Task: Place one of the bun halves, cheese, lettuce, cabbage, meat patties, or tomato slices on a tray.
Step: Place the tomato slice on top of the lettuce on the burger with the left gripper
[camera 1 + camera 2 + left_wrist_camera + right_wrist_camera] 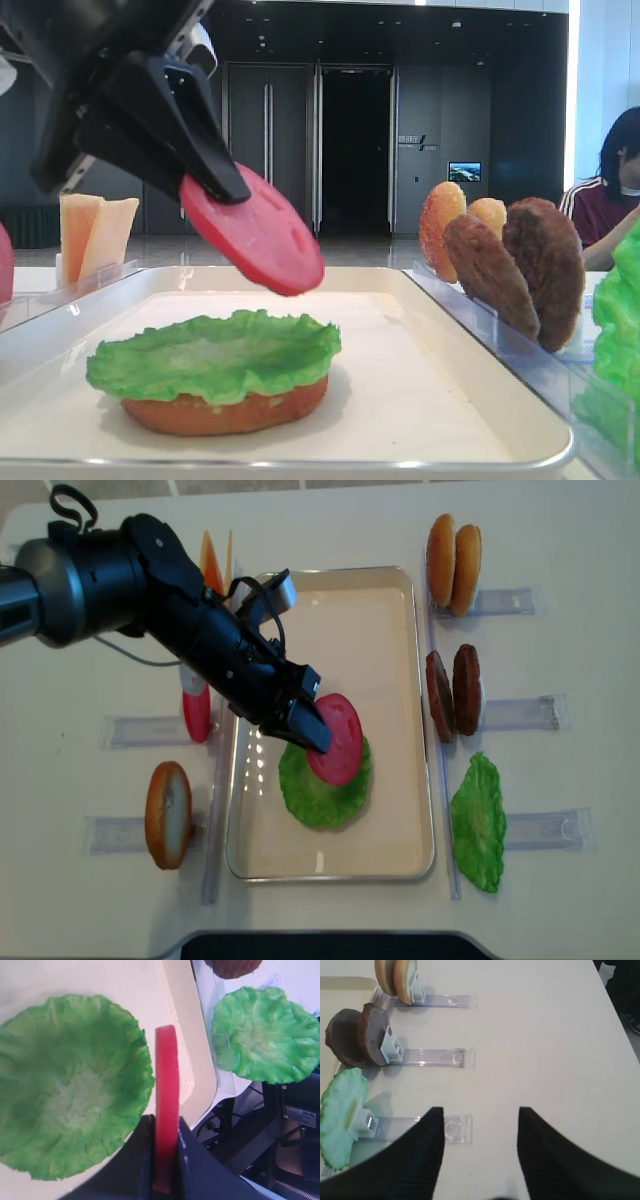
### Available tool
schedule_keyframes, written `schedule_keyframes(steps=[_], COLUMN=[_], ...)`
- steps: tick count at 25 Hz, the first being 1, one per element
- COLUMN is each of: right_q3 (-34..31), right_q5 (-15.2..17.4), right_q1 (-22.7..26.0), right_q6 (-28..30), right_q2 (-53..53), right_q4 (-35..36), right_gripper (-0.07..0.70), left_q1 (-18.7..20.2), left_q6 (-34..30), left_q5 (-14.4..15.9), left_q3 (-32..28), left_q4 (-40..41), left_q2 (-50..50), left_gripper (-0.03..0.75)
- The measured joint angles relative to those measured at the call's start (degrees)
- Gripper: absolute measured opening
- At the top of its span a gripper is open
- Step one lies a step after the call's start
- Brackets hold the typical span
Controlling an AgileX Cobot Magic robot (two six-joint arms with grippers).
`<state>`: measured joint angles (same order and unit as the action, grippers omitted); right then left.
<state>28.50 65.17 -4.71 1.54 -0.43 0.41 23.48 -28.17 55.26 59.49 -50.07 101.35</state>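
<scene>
My left gripper (315, 738) is shut on a red tomato slice (340, 742), pinching its edge. The tilted slice (262, 235) hangs just above a green lettuce (215, 355) leaf that lies on a flat bun half (225, 410) in the cream tray (400, 670). In the left wrist view the tomato slice (166, 1070) stands edge-on between the black fingers (145, 1145), over the lettuce's (70, 1090) right edge. My right gripper (480, 1110) is open and holds nothing. It hovers over bare table beside a clear holder (455, 1130).
Right of the tray, clear holders carry two bun halves (452, 565), two meat patties (452, 692) and a second lettuce (478, 820). On the left stand cheese (95, 230), another tomato slice (196, 712) and a bun half (168, 813). A person (610, 190) sits at far right.
</scene>
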Motion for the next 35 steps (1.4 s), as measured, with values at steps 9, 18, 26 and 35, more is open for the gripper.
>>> schedule_keyframes(steps=[9, 18, 26, 35], right_q3=[0.0, 0.0, 0.0, 0.0], right_q5=[0.0, 0.0, 0.0, 0.0], right_q1=[0.0, 0.0, 0.0, 0.0], right_q6=[0.0, 0.0, 0.0, 0.0], right_q2=[0.0, 0.0, 0.0, 0.0], right_q4=[0.0, 0.0, 0.0, 0.0], right_gripper=[0.354, 0.353, 0.353, 0.353], left_q1=[0.0, 0.0, 0.0, -0.33], left_q6=[-2.1, -3.48, -3.52, -3.52], left_q5=[-0.57, 0.7, 1.72, 2.18], left_q3=[0.0, 0.0, 0.05, 0.36], left_q4=[-2.24, -4.04, -4.15, -3.48], left_q2=[3.74, 5.33, 5.37, 5.37], left_gripper=[0.045, 0.045, 0.045, 0.045])
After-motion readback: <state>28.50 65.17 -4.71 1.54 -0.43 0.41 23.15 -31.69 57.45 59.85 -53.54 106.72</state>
